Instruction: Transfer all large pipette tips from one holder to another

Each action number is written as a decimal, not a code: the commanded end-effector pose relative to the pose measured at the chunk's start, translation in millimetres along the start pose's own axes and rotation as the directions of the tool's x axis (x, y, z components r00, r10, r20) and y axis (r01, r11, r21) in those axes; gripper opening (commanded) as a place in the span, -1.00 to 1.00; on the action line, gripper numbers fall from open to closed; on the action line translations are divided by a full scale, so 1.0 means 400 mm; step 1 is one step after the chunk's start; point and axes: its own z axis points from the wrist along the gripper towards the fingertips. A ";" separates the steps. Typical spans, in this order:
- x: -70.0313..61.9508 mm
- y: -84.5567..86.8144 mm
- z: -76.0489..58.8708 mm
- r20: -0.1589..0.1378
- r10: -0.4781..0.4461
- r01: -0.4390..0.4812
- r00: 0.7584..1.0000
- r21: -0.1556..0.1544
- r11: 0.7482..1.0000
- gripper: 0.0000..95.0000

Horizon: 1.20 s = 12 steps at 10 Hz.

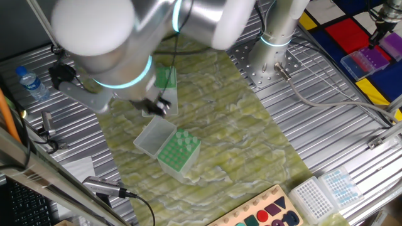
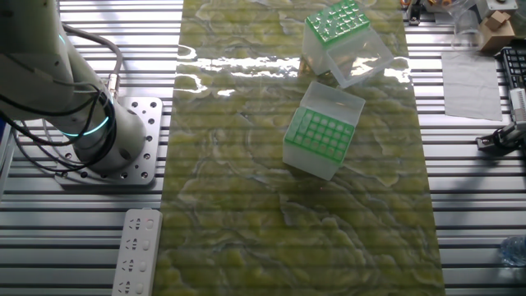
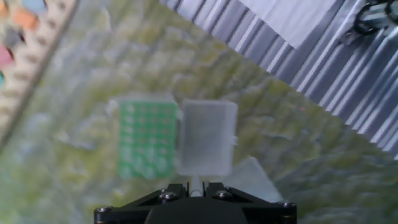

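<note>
Large pipette tip (image 3: 195,184), pale translucent plastic, sits clenched in claw (image 3: 195,190) above green-gridded clear holder (image 3: 147,140) on counter; risk: motion blur, misaligned descent jams tip against grid.

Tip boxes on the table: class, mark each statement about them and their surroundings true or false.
1. Two boxes with green racks, a middle box and a far box, stand on the mat. True.
2. Both lids are shut. False: both are open.
3. A water bottle is near the table's edge. True.
4. The mat is plain blue. False: it is mottled yellow-green.
</note>
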 end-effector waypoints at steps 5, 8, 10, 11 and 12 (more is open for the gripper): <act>0.223 -0.165 0.115 -0.007 -0.113 0.114 0.994 0.030 0.993 -1.00; 0.249 -0.162 0.143 -0.004 -0.106 0.106 0.994 0.031 0.994 -1.00; 0.287 -0.146 0.187 0.020 -0.093 0.092 0.995 0.012 0.996 -1.00; 0.299 -0.139 0.196 0.029 -0.086 0.086 0.996 0.007 0.996 -1.00; 0.306 -0.134 0.202 0.036 -0.082 0.082 0.996 -0.001 0.997 -1.00</act>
